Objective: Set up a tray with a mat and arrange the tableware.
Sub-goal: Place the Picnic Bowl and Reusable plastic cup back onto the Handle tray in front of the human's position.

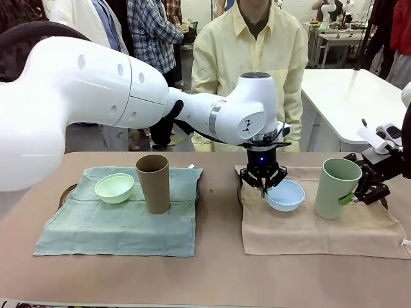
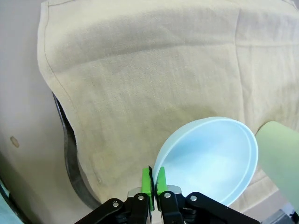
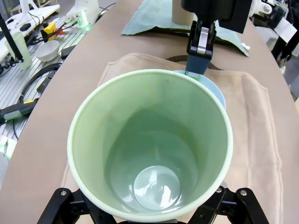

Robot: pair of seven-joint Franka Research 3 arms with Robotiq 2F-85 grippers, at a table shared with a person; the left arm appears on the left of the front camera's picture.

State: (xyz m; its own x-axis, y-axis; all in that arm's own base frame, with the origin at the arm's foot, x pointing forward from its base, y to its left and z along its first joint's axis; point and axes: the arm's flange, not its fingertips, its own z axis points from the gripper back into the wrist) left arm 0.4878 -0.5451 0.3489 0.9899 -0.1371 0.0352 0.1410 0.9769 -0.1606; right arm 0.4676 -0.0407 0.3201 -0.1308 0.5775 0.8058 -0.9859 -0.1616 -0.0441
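A light blue bowl (image 1: 286, 195) rests on the beige mat (image 1: 308, 231), which covers a dark tray (image 2: 70, 161). My left gripper (image 1: 262, 186) comes down on its left rim. In the left wrist view the green pads (image 2: 147, 182) stand almost together, pinching the rim of the light blue bowl (image 2: 210, 158). At the mat's right end the pale green cup (image 1: 337, 187) stands upright, with my right gripper (image 1: 350, 198) around its lower part and one green pad against its wall. The cup (image 3: 149, 140) hides those fingers in the right wrist view.
On the left, a green mat (image 1: 115, 224) over a second tray (image 1: 65, 192) carries a mint green bowl (image 1: 114, 188) and a brown cup (image 1: 153, 183). A person in a yellow shirt (image 1: 250, 58) stands at the far side. A white table (image 1: 350, 96) lies far right.
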